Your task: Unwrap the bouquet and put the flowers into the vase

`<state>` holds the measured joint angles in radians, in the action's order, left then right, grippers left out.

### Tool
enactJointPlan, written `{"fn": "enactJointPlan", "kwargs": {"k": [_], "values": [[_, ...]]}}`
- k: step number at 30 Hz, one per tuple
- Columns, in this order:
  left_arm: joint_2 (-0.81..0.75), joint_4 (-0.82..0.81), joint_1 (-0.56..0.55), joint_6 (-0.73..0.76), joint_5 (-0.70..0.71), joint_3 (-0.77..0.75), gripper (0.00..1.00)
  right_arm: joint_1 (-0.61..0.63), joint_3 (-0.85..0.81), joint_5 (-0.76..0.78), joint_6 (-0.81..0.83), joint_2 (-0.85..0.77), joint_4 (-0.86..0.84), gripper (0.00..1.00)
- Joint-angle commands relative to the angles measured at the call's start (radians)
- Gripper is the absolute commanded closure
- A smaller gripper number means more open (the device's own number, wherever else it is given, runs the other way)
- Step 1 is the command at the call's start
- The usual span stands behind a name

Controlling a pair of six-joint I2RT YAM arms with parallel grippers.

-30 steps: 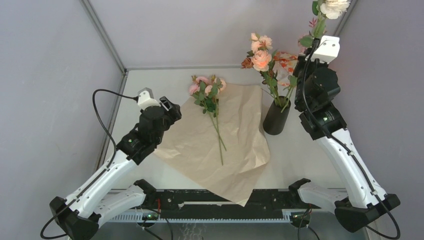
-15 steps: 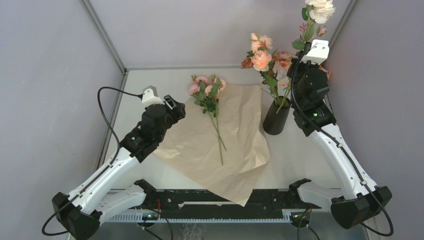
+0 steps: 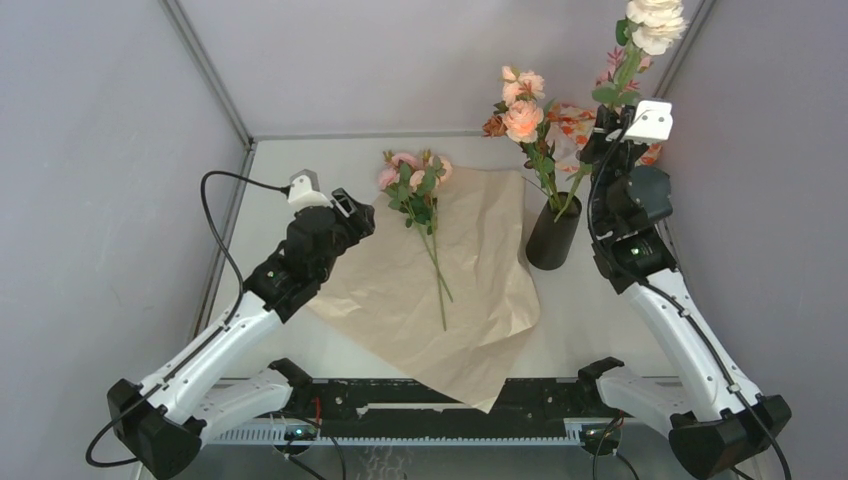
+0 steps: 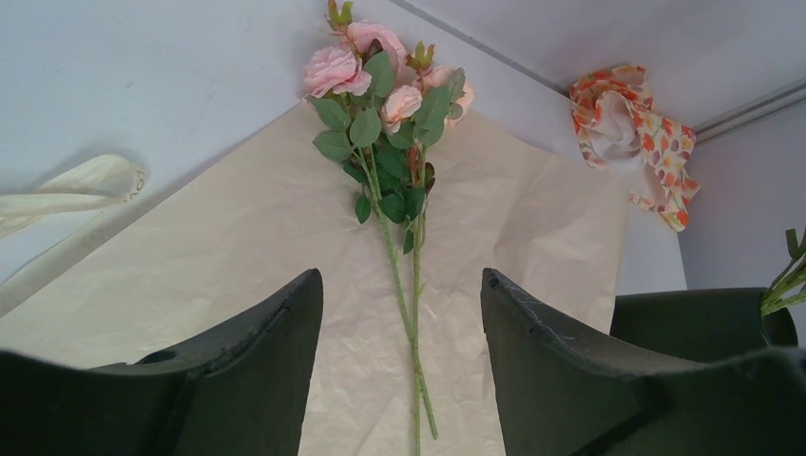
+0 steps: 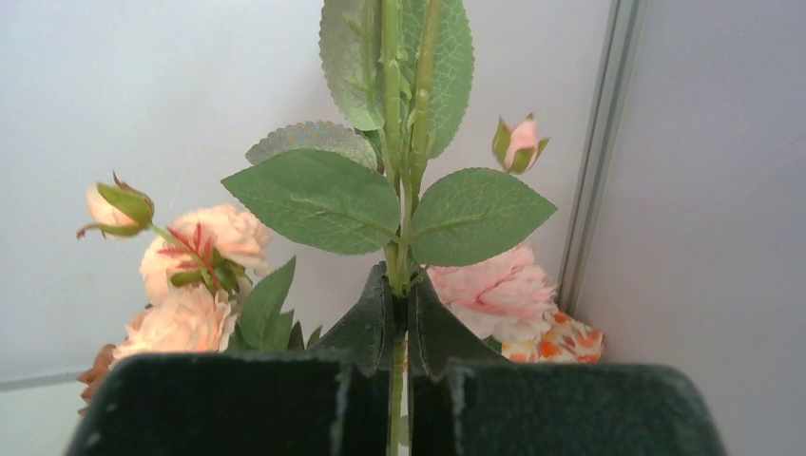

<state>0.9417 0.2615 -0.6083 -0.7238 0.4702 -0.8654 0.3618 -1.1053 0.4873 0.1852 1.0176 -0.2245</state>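
Beside the vase, right pincer pointing upward, clamping flower stem

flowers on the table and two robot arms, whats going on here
The wrapping is off: the kraft paper lies spread flat. The right gripper is shut on a cream-flowered stem, held high near the vase, which already holds several blooms. The left gripper hangs open to the left of the pink stems lying on the paper.
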Motion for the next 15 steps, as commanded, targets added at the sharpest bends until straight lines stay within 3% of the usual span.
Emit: {"fn": "enactJointPlan", "kwargs": {"k": [1,15], "values": [[0.011,-0.044,0.006,0.011,-0.016,0.002,0.33,0.003,-0.050,-0.019,0.040,-0.031,-0.094,1.00],[0.032,-0.051,0.006,0.006,-0.027,0.002,0.34,-0.001,-0.065,-0.027,0.070,0.000,-0.132,1.00]]}}
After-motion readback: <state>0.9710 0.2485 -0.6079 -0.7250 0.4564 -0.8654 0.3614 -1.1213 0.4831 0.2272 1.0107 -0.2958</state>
